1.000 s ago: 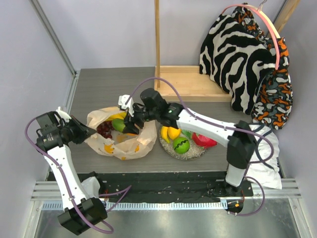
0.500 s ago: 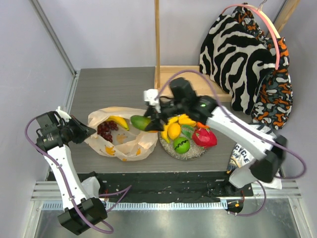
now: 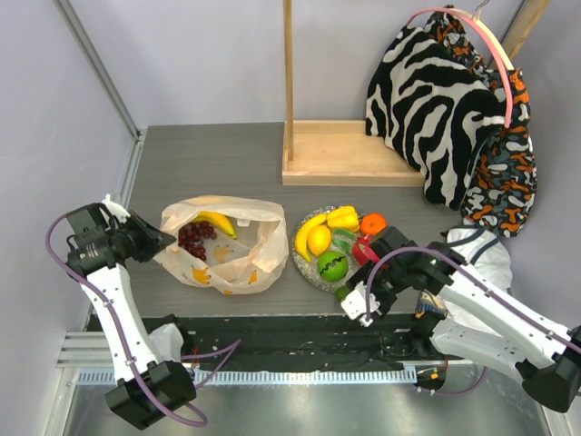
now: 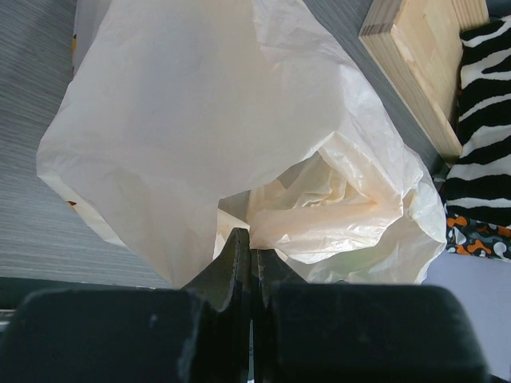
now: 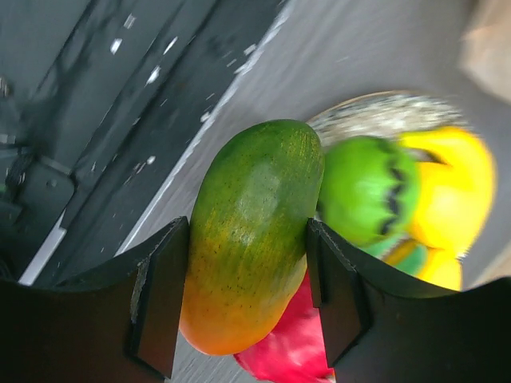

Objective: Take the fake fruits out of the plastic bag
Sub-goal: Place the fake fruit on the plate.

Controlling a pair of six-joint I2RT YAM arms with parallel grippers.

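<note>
Left pincer [image 4: 249, 241]: is pinching an edge of the plastic bag [image 4: 200, 128].
Right pincer [image 5: 246, 263]: is gripping a green-orange mango [image 5: 255, 207] beside the plate [image 3: 307, 269].

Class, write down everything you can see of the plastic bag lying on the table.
The plastic bag is thin, crinkly, translucent beige film with small orange-yellow prints. It lies slumped on the grey table, left of the speckled plate, its mouth gaping upward. Inside show a yellow banana and a dark red grape bunch. The left tool is shut on the film at its left edge, pinching a fold; nothing else grips it.
</note>
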